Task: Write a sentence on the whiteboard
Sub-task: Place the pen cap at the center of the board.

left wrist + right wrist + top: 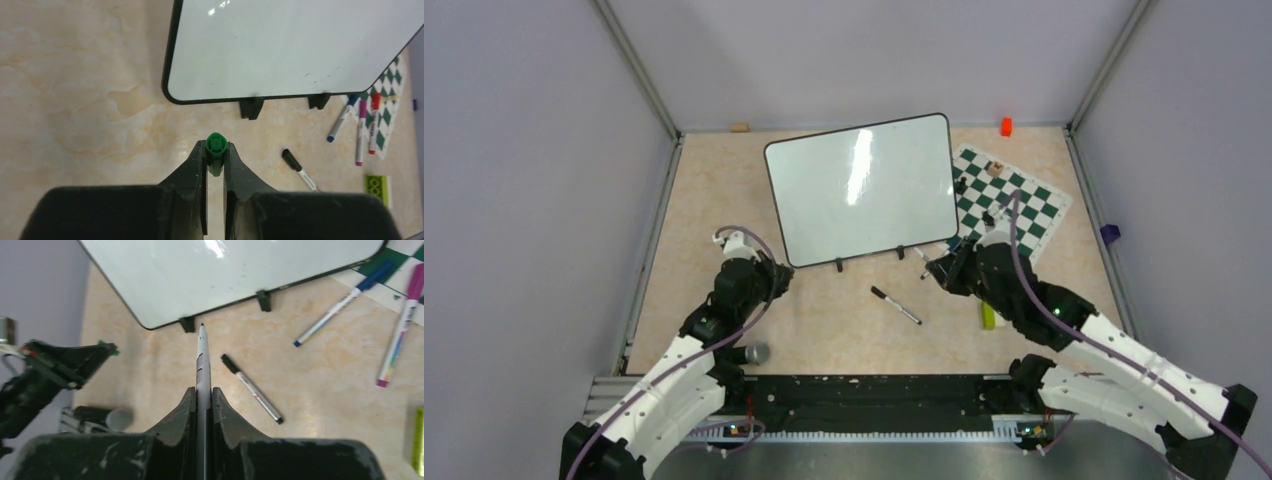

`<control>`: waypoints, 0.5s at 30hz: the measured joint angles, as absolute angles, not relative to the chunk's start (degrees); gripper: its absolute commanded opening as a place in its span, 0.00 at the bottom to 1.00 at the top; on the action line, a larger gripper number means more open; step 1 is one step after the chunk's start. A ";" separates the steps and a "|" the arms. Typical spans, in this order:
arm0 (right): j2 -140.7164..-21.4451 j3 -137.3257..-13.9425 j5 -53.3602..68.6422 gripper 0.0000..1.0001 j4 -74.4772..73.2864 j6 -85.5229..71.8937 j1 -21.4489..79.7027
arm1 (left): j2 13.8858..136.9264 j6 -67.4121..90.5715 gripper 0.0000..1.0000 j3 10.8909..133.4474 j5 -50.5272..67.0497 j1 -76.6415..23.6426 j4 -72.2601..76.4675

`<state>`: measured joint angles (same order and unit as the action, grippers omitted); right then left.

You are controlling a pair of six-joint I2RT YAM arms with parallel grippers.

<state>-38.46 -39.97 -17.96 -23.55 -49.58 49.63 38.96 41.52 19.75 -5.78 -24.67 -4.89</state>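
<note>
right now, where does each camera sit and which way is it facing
Top external: above and behind the arm bases, looking down at the whiteboard; both arms show.
Left wrist: on the left arm, facing the whiteboard's lower edge past the left gripper, shut on a green cap.
Right wrist: on the right arm, facing that edge past the right gripper, shut on a green-tipped marker.
Shared: all see the black-capped marker.

whiteboard [864, 190] face is glossy white w/ strong glare streaks, thin frame smooth black plastic; table top [714, 190] looks like beige marble-print laminate, smooth, low sheen. left gripper [215, 147] & right gripper [203, 389] are matt black plastic, the right one scuffed w/ pale scratches; green cap [216, 142] & white marker [202, 355] are smooth plastic, slight shine. chess mat [1024, 205] flat & matt, corner posts [639, 70] look like dull grey metal.
</note>
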 measured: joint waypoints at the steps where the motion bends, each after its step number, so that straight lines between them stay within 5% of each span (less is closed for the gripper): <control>1: -41.21 -41.45 -18.63 0.00 -26.13 -48.90 49.63 | 38.92 40.97 0.00 19.68 -6.17 -24.67 -6.33; 7: -53.45 -48.18 -20.49 0.00 -38.06 -47.51 49.60 | 42.28 40.58 0.00 19.57 -7.14 -24.67 -10.26; 15: -54.76 -52.69 -21.43 0.00 -49.15 -50.52 49.60 | 49.30 40.80 0.00 18.94 -5.85 -24.67 -10.72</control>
